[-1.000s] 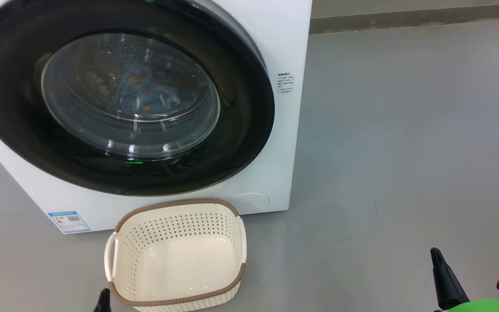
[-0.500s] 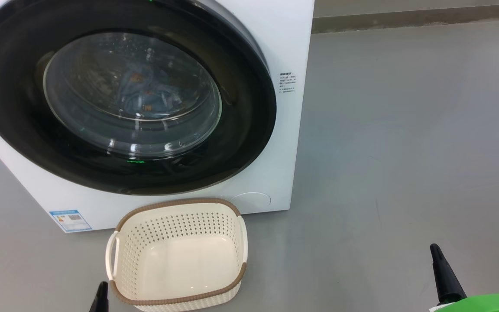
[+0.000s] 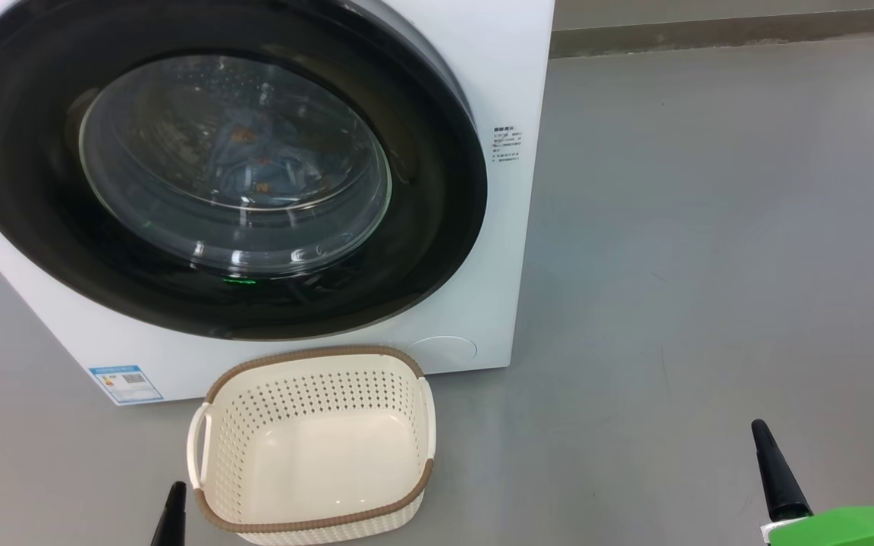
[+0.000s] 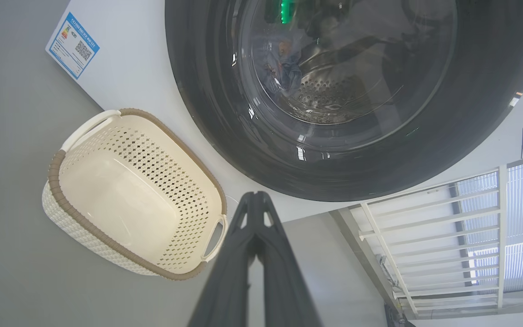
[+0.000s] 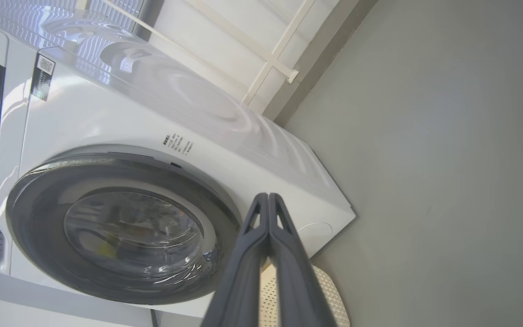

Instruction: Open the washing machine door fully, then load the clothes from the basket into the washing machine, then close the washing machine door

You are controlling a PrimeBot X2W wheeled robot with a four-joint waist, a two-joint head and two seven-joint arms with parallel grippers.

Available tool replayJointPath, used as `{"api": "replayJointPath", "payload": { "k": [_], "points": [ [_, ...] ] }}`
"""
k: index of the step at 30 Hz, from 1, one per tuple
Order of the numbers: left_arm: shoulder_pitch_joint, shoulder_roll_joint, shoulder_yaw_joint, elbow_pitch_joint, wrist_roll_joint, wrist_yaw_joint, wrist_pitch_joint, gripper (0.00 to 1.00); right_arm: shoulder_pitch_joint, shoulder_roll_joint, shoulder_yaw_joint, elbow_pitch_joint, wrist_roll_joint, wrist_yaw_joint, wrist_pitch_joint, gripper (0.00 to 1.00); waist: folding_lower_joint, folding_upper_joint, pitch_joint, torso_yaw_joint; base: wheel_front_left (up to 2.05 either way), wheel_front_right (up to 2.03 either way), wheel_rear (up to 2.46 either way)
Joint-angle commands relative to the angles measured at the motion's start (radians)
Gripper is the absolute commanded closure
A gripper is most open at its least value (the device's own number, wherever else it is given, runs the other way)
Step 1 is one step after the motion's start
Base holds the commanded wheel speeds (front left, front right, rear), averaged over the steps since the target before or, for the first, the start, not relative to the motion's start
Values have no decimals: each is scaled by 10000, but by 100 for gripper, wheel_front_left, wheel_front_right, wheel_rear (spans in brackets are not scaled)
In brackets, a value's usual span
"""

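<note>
Big white front-loading washing machine [image 3: 509, 68] across the upper left of the head view, its large round glossy black door [image 3: 437, 227] with bulging clear glass window lying flush against the front, apparently shut. Judged on that evidence: closing step at its end or already done, loading finished, little or nothing left of the task. Called for next, by the look of it: no more than a check of the latch, with both arms held clear of the glass. Behind the window, low in the steel perforated drum [image 4: 329, 91]: the clothes [image 3: 255, 163], a small bundle of light blue fabric with orange prints; any cream cloth not made out through the reflections. Just in front of the machine, lower centre-left: small cream plastic rectangular basket [image 3: 315, 355] with perforated sides, brown woven-look rim and two side handles, upright and empty, contact with the front panel impossible to tell. Left gripper [image 3: 174, 504] at the bottom edge just left of the basket, right gripper [image 3: 769, 459] at the lower right, well apart from machine and basket; in both wrist views, long dark fingers pressed together tip to tip, gripping nothing.
</note>
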Motion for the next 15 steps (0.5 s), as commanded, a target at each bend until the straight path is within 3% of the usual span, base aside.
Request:
{"api": "replayJointPath", "payload": {
  "k": [1,15],
  "points": [
    [-526,181,261,-170,-286,-20,76,100,-517,-56,67,-209,345,-36,90,100,-1,0,1,6,0,0,0],
    [-831,204,408,-91,-1604,-22,457,100,-718,0,58,-112,1847,-42,474,100,-1,0,10,50,0,0,0]
  ]
}}
